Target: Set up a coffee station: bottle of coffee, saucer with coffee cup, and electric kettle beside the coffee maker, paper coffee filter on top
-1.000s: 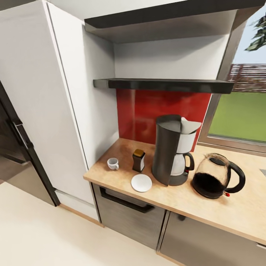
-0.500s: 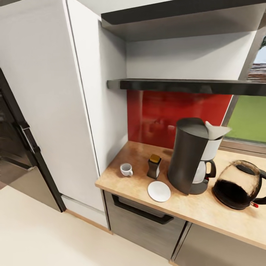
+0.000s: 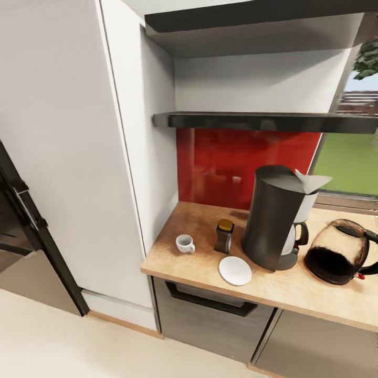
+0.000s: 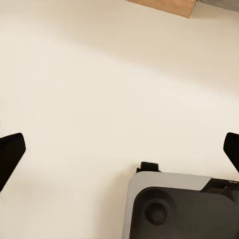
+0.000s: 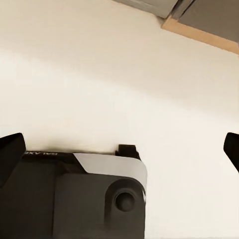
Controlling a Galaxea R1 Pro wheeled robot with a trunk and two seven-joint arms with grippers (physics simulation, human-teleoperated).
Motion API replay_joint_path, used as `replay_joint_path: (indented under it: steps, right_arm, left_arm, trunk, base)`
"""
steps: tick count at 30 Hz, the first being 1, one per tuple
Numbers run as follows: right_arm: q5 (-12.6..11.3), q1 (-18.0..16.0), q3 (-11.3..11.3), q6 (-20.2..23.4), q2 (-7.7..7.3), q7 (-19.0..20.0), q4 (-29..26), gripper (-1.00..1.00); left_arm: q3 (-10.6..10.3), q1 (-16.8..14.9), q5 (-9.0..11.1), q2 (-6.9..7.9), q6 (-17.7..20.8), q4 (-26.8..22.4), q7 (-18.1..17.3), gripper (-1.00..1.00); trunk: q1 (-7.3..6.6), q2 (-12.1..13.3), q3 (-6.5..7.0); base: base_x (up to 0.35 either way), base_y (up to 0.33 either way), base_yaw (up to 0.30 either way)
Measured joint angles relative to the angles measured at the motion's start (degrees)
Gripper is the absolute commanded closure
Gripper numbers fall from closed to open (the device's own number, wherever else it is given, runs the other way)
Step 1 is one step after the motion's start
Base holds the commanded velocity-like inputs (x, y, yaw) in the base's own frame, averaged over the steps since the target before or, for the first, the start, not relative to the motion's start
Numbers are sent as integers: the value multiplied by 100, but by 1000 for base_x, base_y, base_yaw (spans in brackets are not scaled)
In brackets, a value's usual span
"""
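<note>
On the light-wood counter (image 3: 273, 291), before a red backsplash (image 3: 231, 163), stand coffee cup (image 3: 184, 243), bottle of coffee (image 3: 224, 236), saucer (image 3: 235, 270), filter-topped coffee maker (image 3: 275, 223) and electric kettle (image 3: 338, 252). Left end effector (image 4: 119, 149) and right end effector (image 5: 119, 149) hang spread wide above pale floor (image 4: 99, 84).

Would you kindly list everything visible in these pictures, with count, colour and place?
Coffee maker: one, black, on the kitchen countertop.
Paper coffee filter: one, white, on top of the coffee maker.
Bottle of coffee: one, dark brown with tan cap, left of the coffee maker.
Saucer: one, white, in front of the bottle.
Coffee cup: one, white, on the counter, apart from the saucer.
Electric kettle: one, dark glass, right of the coffee maker.
Kitchen shelf: one, black, above the backsplash.
Left gripper: open, over pale floor.
Right gripper: open, over pale floor.
</note>
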Motion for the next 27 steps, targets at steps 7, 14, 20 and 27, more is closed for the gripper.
replay_joint_path:
  steps: [7, 14, 20, 27]
  right_arm:
    - [0, 2, 0, 1, -2, 0, 0, -100]
    - [0, 1, 0, 1, -1, 0, 7, -100]
    - [0, -1, 0, 0, 5, -4, 3, -100]
    - [6, -4, -1, -198, -35, -36, -308, -100]
  left_arm:
    - [1, -3, 2, 5, -1, -2, 0, -100]
    - [1, 0, 2, -4, -1, -1, 0, -100]
    - [1, 2, -9, -3, -1, -1, -1, -100]
    - [-31, 12, -86, 178, 56, 911, 87, -100]
  trunk:
    - [0, 0, -26]
    - [0, 0, -56]
    - [0, -1, -64]
    - [0, -1, -64]
  base:
    - [0, 338, -215]
    - [0, 337, -190]
    - [0, 212, -36]
    - [0, 2, 0]
